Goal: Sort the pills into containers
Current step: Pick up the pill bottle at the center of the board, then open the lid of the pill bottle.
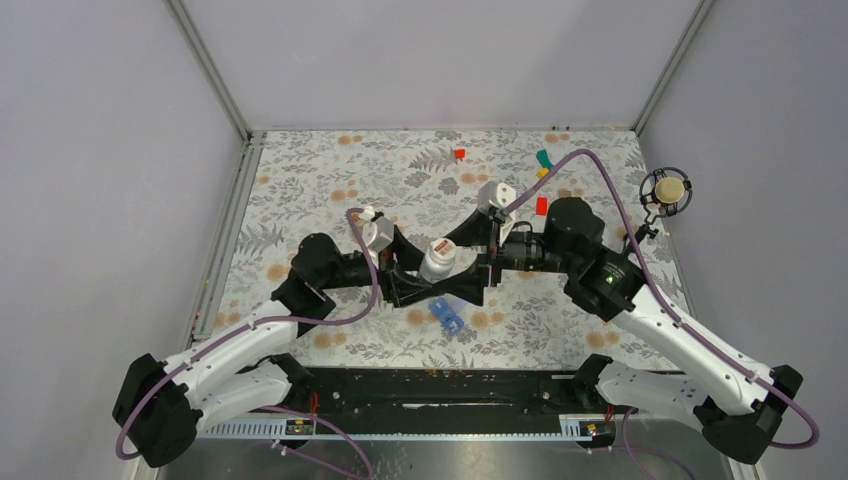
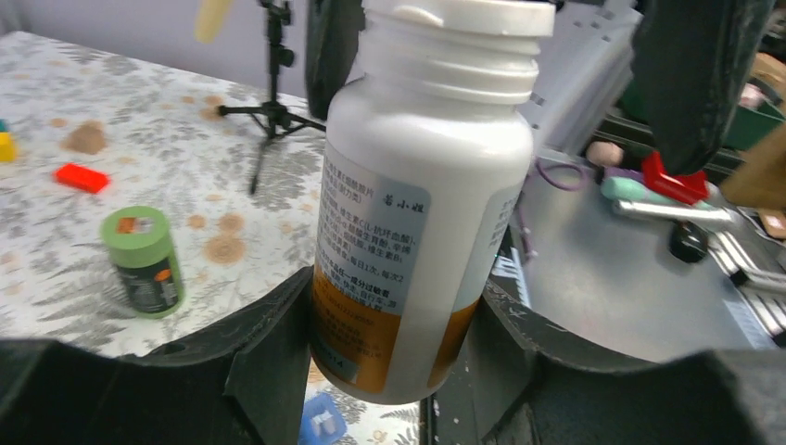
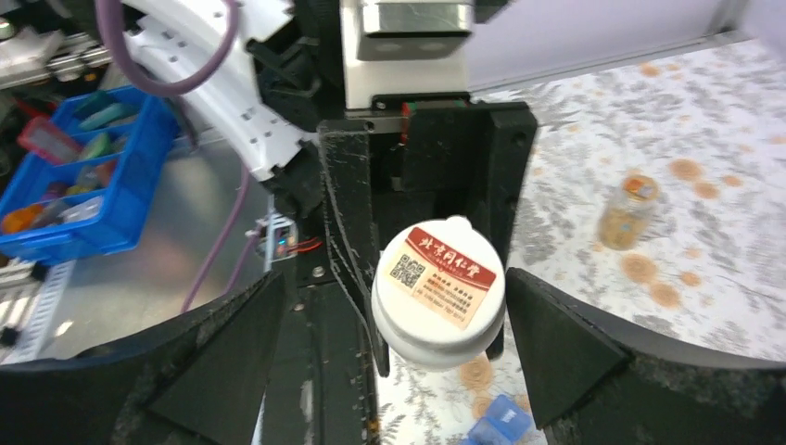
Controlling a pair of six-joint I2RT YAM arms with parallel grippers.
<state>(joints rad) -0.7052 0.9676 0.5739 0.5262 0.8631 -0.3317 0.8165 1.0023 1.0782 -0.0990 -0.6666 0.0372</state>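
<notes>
lying on the floral tablecloth, the blue pill box sits just on the near side of the white bottle. the left gripper clamps that bottle's body and holds it tilted. the right gripper stands wide around its cap, fingers clear of it. beyond the bottle lies a red block. well to the bottle's right a microphone stands by the plain grey walls.

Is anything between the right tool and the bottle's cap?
Nothing visible. The right tool is open, with a finger on either side of the cap of the white bottle, which the left tool grips by its body.
</notes>
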